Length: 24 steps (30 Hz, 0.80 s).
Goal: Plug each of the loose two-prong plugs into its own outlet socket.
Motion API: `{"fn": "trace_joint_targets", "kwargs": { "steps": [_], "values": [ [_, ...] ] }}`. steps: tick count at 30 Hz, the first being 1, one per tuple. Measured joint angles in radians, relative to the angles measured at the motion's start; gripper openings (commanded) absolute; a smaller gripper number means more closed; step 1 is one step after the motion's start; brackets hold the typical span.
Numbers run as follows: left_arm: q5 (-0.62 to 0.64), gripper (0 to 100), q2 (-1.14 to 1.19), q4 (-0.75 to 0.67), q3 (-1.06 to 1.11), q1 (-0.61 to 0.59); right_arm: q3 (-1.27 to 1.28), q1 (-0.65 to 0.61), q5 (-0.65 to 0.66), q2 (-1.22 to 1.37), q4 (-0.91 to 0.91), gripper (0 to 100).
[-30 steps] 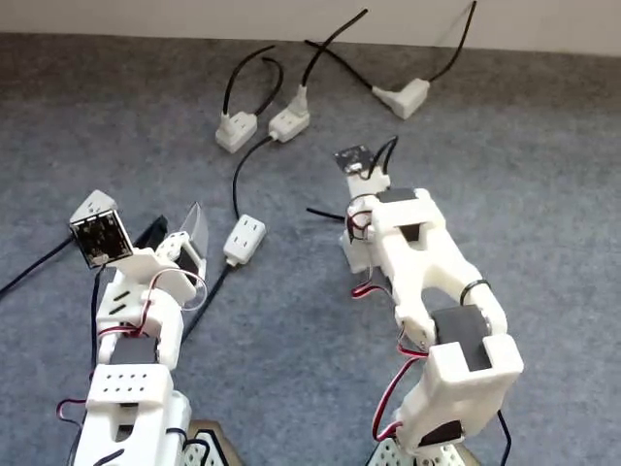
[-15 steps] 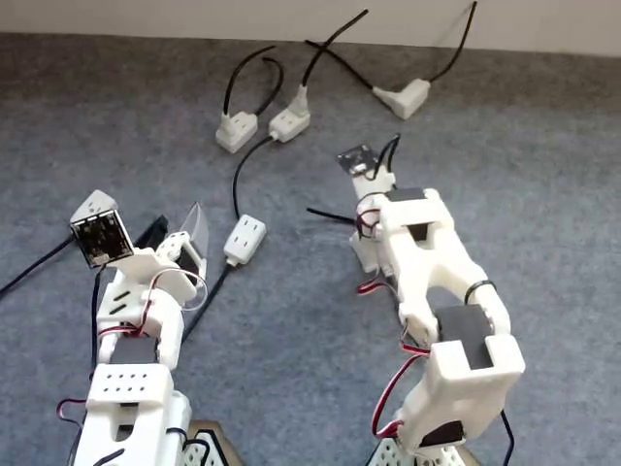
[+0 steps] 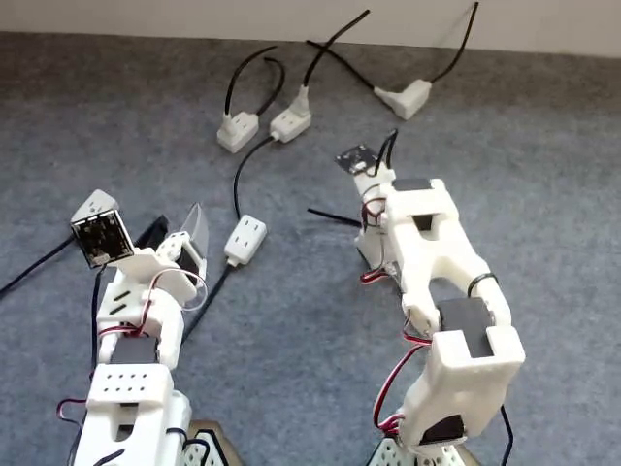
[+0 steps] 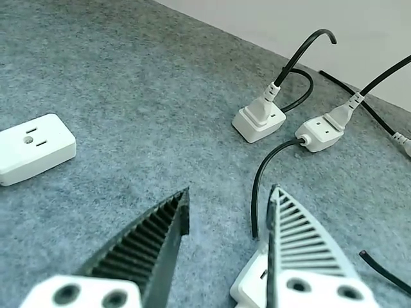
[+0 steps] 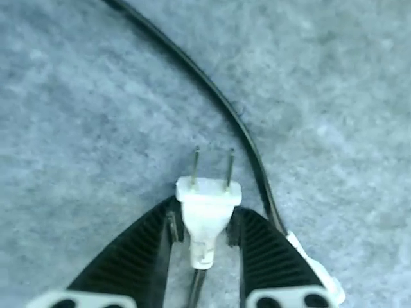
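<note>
Grey carpet (image 3: 543,194) covers the whole work surface. On it our right claw (image 5: 204,210) is clamped on a white plug (image 5: 207,196), whose two prongs (image 5: 229,168) point away from the wrist, with a black cable (image 5: 212,91) just beside. We judge the plug light and hard, with smooth plastic sides that could twist in the grip. The thin prongs look easy to bend, and the cord will likely tug. We think the best hold is on the flat sides of the body behind the flange, as now. Our left claw (image 4: 228,205) hangs apart, holding nothing, near an empty socket block (image 3: 245,239). From above, the right arm (image 3: 427,252) hides plug and claw, so we cannot tell whether the plug touches the carpet, and its own cord is cut off.
</note>
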Motion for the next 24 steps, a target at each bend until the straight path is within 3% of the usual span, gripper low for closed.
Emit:
{"fn": "trace_joint_targets", "kwargs": {
  "steps": [8,12,19,24],
  "values": [
    [0.0,21,0.0,0.0,0.0,0.0,-0.273,-0.081,0.009,-0.344,0.402,7.3],
    [0.0,21,0.0,-0.002,0.0,0.0,-0.371,-0.097,0.009,-0.514,0.508,7.3],
    [0.0,21,0.0,-0.002,0.0,0.029,-0.353,-0.118,0.009,-0.816,0.528,7.3],
    [0.0,21,0.0,-0.003,0.0,0.06,-0.149,-0.27,0.003,-1.092,0.393,7.3]
  ]
}}
